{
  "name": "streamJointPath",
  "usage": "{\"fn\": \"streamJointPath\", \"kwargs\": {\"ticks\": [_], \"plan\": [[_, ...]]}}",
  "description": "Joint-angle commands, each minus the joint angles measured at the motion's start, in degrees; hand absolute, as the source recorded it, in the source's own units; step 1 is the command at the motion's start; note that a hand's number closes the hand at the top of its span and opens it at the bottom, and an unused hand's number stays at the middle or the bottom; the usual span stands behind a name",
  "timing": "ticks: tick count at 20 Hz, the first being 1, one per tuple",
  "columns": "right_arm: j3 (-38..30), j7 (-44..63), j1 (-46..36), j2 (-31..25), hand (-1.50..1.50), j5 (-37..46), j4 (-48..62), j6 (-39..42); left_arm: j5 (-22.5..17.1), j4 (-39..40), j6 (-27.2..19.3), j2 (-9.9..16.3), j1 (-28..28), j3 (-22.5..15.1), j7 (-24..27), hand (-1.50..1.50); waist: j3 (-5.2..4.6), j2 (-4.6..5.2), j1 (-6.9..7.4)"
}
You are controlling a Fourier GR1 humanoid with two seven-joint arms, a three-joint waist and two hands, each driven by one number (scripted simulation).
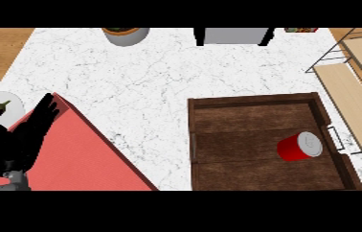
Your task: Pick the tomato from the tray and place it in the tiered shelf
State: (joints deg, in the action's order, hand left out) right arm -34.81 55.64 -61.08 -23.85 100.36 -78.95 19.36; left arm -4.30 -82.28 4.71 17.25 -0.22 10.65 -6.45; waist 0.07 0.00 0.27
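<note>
You'll find a red can (299, 147) with a pale lid standing upright in the dark wooden tray (240, 116), toward its right wall; this is the tomato. The tiered shelf (346, 82) stands just right of the tray. Your left hand (32, 125) rests at the left edge, fingers straight and released, over a red board (78, 159).

A can (299, 147) stood upright in the tray (240, 130) at the right of the surface (141, 73). A shelf (346, 82) stood further right, a mat (78, 154) lay at the left, and a pot (126, 34) stood at the back.
</note>
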Motion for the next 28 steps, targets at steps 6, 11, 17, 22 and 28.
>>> {"fn": "streamJointPath", "kwargs": {"ticks": [6, 11, 17, 22, 28], "plan": [[-5.95, 5.53, 7.56, -1.53, 1.5, -2.56, -1.05, -9.88, -1.76, 0.78, 2.01, 1.1, 0.59, 2.14, -0.82, 0.0, -0.06, 0.04, 0.02], [-5.95, 1.6, 12.65, -3.42, -1.5, -6.04, 2.77, -7.79, -1.66, 0.49, 1.84, 0.86, -1.57, 2.32, -2.47, 0.0, -0.07, 0.0, -0.23], [-7.02, -0.96, 15.68, -5.66, -1.5, -12.77, 2.24, -14.98, 0.51, -3.34, 1.0, -0.74, 1.91, 0.99, -2.11, 0.0, -0.05, -0.01, -0.04], [-6.9, 1.3, 12.37, -4.52, -1.5, -16.05, -3.96, -15.92, 2.24, -1.37, -0.47, -3.03, 0.78, -0.73, -1.41, 0.0, -0.07, -0.08, -0.21], [-8.84, 2.63, 13.37, -1.64, -1.5, -22.2, -14.35, -16.08, 1.12, 2.12, 0.89, -1.41, 0.38, 2.0, 0.98, 0.0, -0.09, -0.2, -0.77]]}}
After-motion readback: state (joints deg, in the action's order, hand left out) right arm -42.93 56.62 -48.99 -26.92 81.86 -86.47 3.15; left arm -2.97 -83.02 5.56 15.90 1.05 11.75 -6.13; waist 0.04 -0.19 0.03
